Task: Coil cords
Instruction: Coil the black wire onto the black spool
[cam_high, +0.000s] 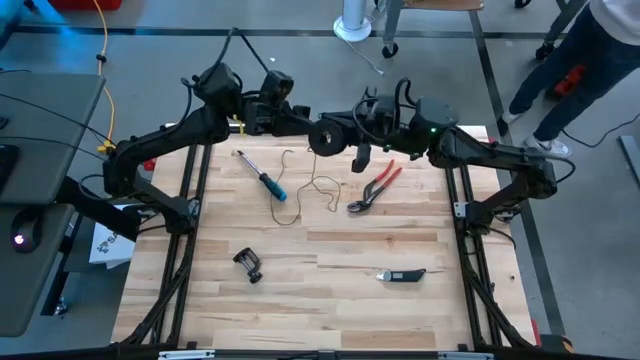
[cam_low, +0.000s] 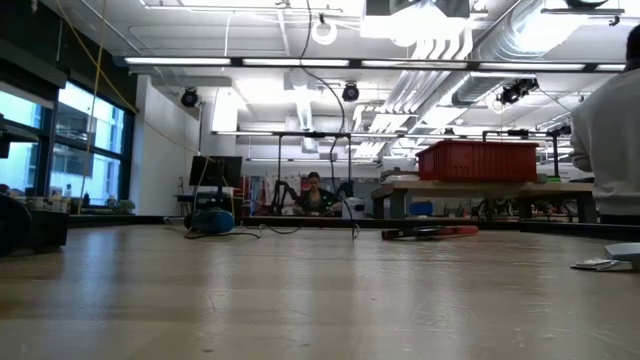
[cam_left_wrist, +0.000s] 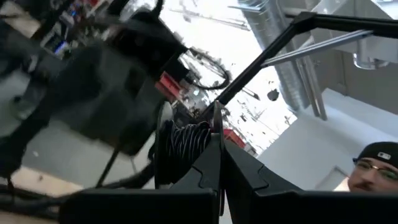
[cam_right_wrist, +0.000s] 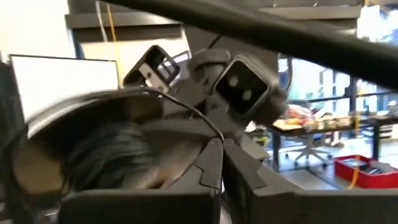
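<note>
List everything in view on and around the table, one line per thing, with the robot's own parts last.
reel: one, black, round, held up between both hands at the table's far middle
cord: one, thin and dark, trailing in loose loops from the reel down onto the table's middle
screwdriver: one, blue handle, left of the cord
pliers: one, red handles, right of the cord
clamp: one, black, near left part of the table
utility knife: one, black and silver, near right part
table: one, pale wood
person: one, standing beyond the table's far right corner
left hand: shut, at the reel's left side
right hand: shut, at the reel's right side
</note>
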